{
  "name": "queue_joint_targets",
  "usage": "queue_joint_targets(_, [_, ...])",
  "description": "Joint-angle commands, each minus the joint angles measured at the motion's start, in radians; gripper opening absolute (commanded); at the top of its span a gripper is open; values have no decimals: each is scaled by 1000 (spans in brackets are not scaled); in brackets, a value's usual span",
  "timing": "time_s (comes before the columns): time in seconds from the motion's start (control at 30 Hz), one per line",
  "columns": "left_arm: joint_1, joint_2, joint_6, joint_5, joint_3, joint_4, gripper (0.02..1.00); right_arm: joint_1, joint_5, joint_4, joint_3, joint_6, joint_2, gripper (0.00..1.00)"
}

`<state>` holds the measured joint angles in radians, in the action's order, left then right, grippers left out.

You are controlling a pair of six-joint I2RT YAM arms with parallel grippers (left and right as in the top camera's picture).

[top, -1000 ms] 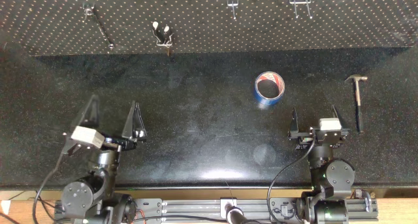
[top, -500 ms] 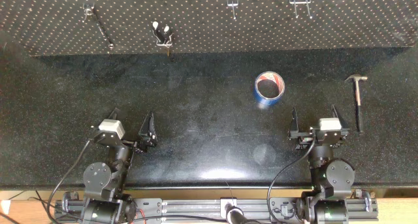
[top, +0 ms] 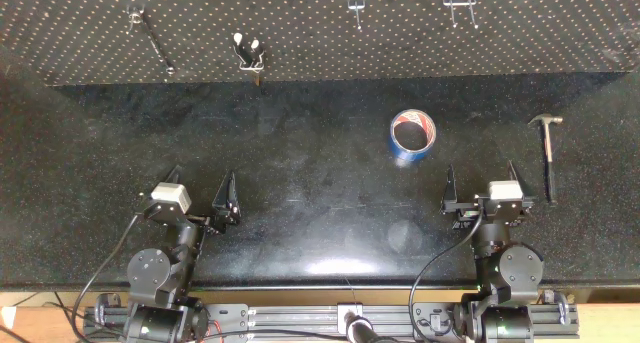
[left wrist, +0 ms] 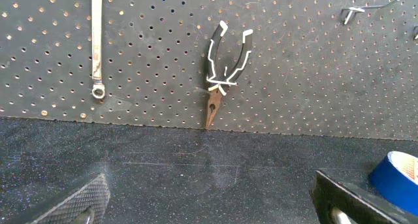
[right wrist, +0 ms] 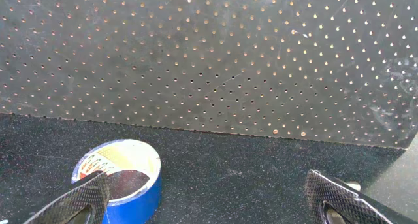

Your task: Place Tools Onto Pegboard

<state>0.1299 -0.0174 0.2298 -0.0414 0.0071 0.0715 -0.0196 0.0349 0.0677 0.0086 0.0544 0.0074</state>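
The hammer [top: 547,153] lies flat near the desk's [top: 300,163] right edge, silver head toward the pegboard [top: 320,53], dark handle running back just beside the right hand [top: 481,181], with open black surface all round it. To its left a blue tape roll [top: 412,135] sits on the desk, while a wrench [top: 152,41] and white-striped pliers [top: 249,53] hang on the board, left of two hooks [top: 356,13]. Both hands are spread wide over bare desk near their bases, the left hand [top: 200,191] facing the pliers, the right facing the tape.
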Motion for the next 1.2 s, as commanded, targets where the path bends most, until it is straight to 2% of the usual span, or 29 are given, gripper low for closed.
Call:
queue_joint_targets(0.03, [2, 14, -2, 11, -2, 8, 996, -3, -2, 2, -5, 3, -6, 974])
queue_joint_targets(0.27, [-5, 14, -2, 11, -2, 8, 996, -3, -1, 3, -5, 3, -2, 976])
queue_joint_targets(0.33, [-63, 14, -2, 11, -2, 8, 996, -5, -1, 7, 1, -19, 11, 976])
queue_joint_targets(0.37, [-93, 14, -2, 11, -2, 8, 996, -4, 3, 21, 18, -53, 24, 976])
queue_joint_targets(0.5, [-180, 14, -2, 11, -2, 8, 996, -4, 11, 192, 266, -298, 198, 974])
queue_joint_targets(0.57, [-182, 14, -2, 11, -2, 8, 993, -3, 19, 302, 427, -348, 350, 976])
queue_joint_targets(0.63, [-181, 14, -2, 11, -2, 8, 996, 10, 80, 383, 586, -349, 544, 974])
queue_joint_targets(0.77, [-181, 14, -2, 11, -2, 8, 996, 80, 339, 444, 858, -349, 989, 974])
queue_joint_targets(0.8, [-181, 14, -2, 11, -2, 8, 996, 92, 362, 445, 900, -349, 1079, 972])
queue_joint_targets(0.83, [-181, 14, -2, 11, -2, 8, 996, 98, 355, 446, 937, -346, 1164, 974])
queue_joint_targets(0.87, [-181, 14, -2, 11, -2, 8, 996, 100, 310, 452, 970, -384, 1252, 974])
queue_joint_targets(0.93, [-181, 14, -2, 11, -2, 8, 996, 100, 159, 483, 999, -546, 1349, 969])
queue_joint_targets(1.0, [-181, 14, -2, 11, -2, 8, 998, 121, 52, 519, 1012, -558, 1415, 976])
queue_joint_targets(1.03, [-181, 14, -2, 11, -2, 8, 996, 139, 31, 527, 1016, -558, 1435, 974])
queue_joint_targets(1.2, [-181, 14, -2, 11, -2, 8, 996, 232, 28, 528, 1080, -558, 1542, 974])
